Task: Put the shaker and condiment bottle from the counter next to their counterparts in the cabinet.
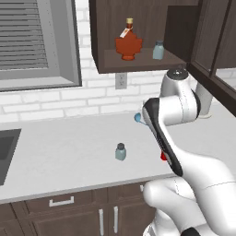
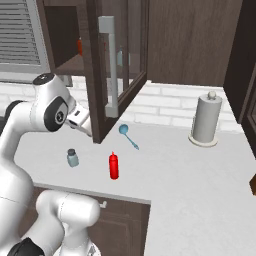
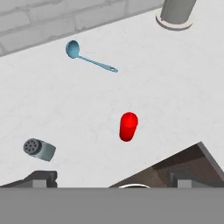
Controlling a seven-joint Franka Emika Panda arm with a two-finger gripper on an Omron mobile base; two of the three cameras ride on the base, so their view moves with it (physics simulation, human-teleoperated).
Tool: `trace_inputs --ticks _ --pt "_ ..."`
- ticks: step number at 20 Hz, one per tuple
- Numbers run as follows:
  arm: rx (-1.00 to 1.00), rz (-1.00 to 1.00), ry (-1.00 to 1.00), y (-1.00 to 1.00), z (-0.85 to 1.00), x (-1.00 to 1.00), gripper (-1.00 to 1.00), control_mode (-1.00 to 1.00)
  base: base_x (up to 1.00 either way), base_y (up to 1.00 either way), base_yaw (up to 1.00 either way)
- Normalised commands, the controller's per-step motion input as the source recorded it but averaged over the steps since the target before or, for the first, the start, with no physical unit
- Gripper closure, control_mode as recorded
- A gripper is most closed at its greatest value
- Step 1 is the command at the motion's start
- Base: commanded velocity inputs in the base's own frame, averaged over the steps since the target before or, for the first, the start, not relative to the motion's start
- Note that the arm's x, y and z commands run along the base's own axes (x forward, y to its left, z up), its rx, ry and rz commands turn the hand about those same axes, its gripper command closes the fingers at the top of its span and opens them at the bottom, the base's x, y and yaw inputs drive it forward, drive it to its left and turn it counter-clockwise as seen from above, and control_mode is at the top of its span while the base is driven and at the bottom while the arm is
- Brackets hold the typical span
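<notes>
Hand view: condiment bottle (image 3: 128,126) between, beyond open jaws.

The left base view looks from behind the arm, forward and down across the counter (image 1: 69,156) toward the brick wall and open cabinet (image 1: 99,41). The right base view faces the same counter from the other side, along its right end. The hand view looks steeply down, close over the counter's front edge. All three share the shaker (image 1: 120,151) and blue ladle (image 2: 128,136).
</notes>
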Motion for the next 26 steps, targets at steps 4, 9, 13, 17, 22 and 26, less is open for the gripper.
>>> trace_inputs --ticks 4,9,13,17,22,26 --pt "0.02 -0.08 0.0 -0.12 -0.08 0.0 -1.0 -1.0 0.0 0.0 0.0" --pt "0.03 -0.07 0.0 -0.17 -0.09 0.0 -1.0 -1.0 0.0 0.0 0.0" --pt "0.01 -0.05 0.0 -0.1 -0.15 0.0 -1.0 -1.0 0.0 0.0 0.0" --pt "0.0 -0.05 0.0 -0.09 -0.24 0.0 -1.0 -1.0 0.0 0.0 0.0" --pt "0.0 -0.05 0.0 -0.1 -0.22 0.0 -1.0 -1.0 0.0 0.0 0.0" --pt "0.0 -0.04 0.0 -0.11 -0.14 0.0 -1.0 -1.0 0.0 0.0 0.0"
